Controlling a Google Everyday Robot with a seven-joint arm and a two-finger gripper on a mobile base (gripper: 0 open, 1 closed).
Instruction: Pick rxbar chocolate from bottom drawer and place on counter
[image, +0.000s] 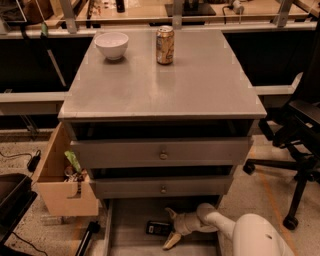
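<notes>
The rxbar chocolate (159, 228) lies flat in its black wrapper on the grey floor of the open bottom drawer (131, 220), left of middle. My gripper (169, 228) reaches into the drawer from the lower right. Its two cream fingers are spread open, one above and one below the bar's right end, just beside it. The grey counter (165, 80) is the cabinet's broad top.
A white bowl (111, 45) and a gold drink can (164, 45) stand at the back of the counter. Two knobbed grey drawers (161, 152) sit above the bottom drawer. A tan wooden box (62, 177) hangs at the cabinet's left. A black office chair (300, 135) stands at the right.
</notes>
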